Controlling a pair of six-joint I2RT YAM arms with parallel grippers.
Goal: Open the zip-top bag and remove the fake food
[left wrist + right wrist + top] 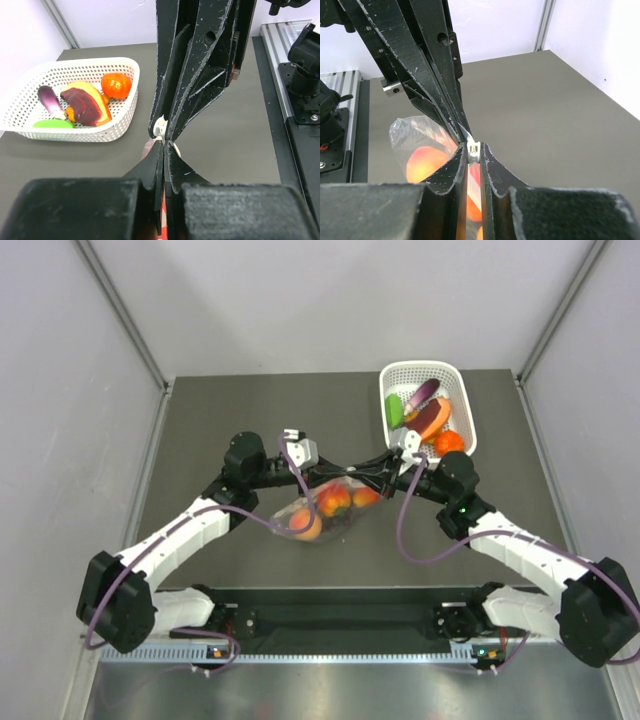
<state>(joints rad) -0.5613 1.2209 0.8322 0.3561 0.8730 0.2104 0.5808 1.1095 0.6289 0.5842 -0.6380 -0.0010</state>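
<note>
Zip-top bag [330,510] in left claw [164,150], right claw [472,150]

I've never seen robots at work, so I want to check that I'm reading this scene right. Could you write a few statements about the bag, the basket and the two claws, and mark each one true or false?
1. The zip-top bag has fake food inside it. True.
2. The left gripper and the right gripper both pinch the bag's top edge. True.
3. The white basket is empty. False: it holds a purple eggplant, a green vegetable and other pieces.
4. The basket stands right beside the arm bases. False: it stands at the far right of the table, away from the bases.
</note>
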